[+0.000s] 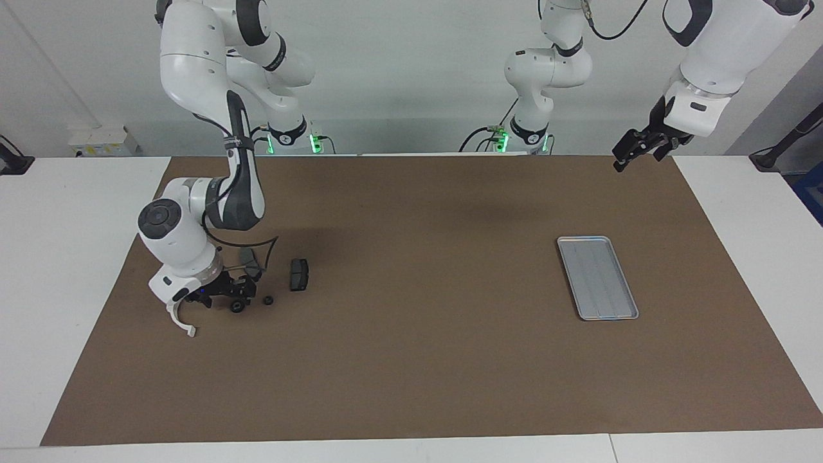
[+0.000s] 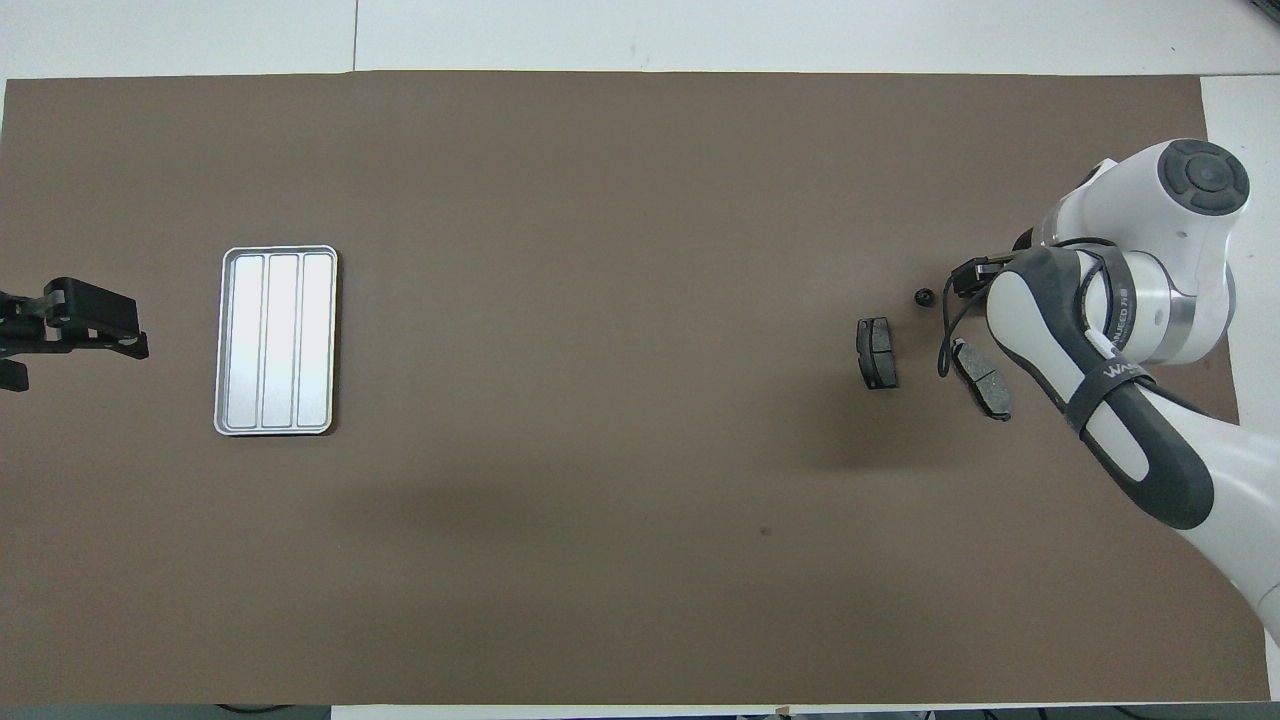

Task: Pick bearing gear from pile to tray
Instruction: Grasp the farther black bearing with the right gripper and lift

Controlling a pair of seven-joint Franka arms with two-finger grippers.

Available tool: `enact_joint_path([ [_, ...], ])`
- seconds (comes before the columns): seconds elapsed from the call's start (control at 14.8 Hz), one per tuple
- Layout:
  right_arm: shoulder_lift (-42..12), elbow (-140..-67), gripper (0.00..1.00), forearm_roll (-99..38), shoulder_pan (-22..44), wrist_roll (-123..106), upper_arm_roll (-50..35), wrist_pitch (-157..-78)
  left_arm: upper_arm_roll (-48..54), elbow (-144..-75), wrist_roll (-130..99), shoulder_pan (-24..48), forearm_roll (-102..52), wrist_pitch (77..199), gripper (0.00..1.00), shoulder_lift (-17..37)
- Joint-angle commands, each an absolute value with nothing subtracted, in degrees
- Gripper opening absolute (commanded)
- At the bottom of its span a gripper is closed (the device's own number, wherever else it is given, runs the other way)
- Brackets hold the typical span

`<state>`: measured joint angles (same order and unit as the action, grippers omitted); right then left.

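The pile lies at the right arm's end of the table: a white half-ring bracket (image 1: pixel 182 320), two dark brake-pad plates (image 1: pixel 299 274) (image 1: pixel 250 262), and two small black round bearing gears (image 1: pixel 237 307) (image 1: pixel 268 300). My right gripper (image 1: pixel 233 298) is low over the pile, right at the bearing gear beside the bracket. The overhead view hides that gear under the right arm and shows only the other gear (image 2: pixel 925 296). The silver tray (image 1: pixel 598 278) sits bare toward the left arm's end. My left gripper (image 1: pixel 635 158) waits open in the air above the middle of the mat's short edge.
A brown mat (image 1: pixel 411 360) covers the table, with white tabletop (image 1: pixel 58 257) around it. One brake-pad plate (image 2: pixel 985 378) lies partly under the right arm's cable and forearm. A wide stretch of mat separates the pile from the tray (image 2: pixel 278 340).
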<state>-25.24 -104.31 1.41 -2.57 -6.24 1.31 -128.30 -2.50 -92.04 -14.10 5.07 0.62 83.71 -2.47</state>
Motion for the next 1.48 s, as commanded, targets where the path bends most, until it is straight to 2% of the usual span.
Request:
enact_joint_path([
  [0.0, -25.1, -105.4, 0.92, 1.0, -2.9, -8.1, 1.0, -129.5, -2.1, -93.1, -13.8, 4.7, 0.9, 83.3, 1.00, -3.7],
  [0.61, -26.4, -105.6, 0.91, 1.0, -2.9, -7.7, 1.0, -131.7, -2.1, -93.1, -13.8, 4.7, 0.9, 83.3, 1.00, -3.7],
  [0.67, -26.4, -105.6, 0.85, 1.0, -2.9, -7.6, 1.0, -131.7, -2.1, -93.1, -13.9, 4.7, 0.9, 83.3, 1.00, -3.7],
  [0.74, -26.4, -105.5, 0.62, 1.0, -2.9, -7.7, 1.0, -131.7, -2.1, -93.1, -13.8, 4.7, 0.9, 83.3, 1.00, -3.7],
  [0.88, -26.4, -105.2, 0.11, 1.0, -2.9, -8.1, 0.9, -131.6, -2.1, -93.1, -13.8, 4.7, 0.9, 83.4, 1.00, -3.7],
  [0.94, -26.0, -104.8, 0.00, 1.0, -2.9, -8.1, 0.9, -131.0, -2.1, -93.1, -13.9, 4.7, 0.9, 83.4, 1.00, -3.7],
  [1.08, -24.2, -102.8, 0.00, 1.0, -2.9, -7.7, 0.0, -128.3, -2.1, -93.1, -13.8, 4.7, 0.9, 83.4, 1.00, -3.7],
  [1.41, -21.9, -88.3, 0.00, 1.1, -2.8, -1.4, -4.4, -111.8, -2.1, -93.1, -13.9, 4.7, 0.9, 83.4, 1.00, -3.7],
])
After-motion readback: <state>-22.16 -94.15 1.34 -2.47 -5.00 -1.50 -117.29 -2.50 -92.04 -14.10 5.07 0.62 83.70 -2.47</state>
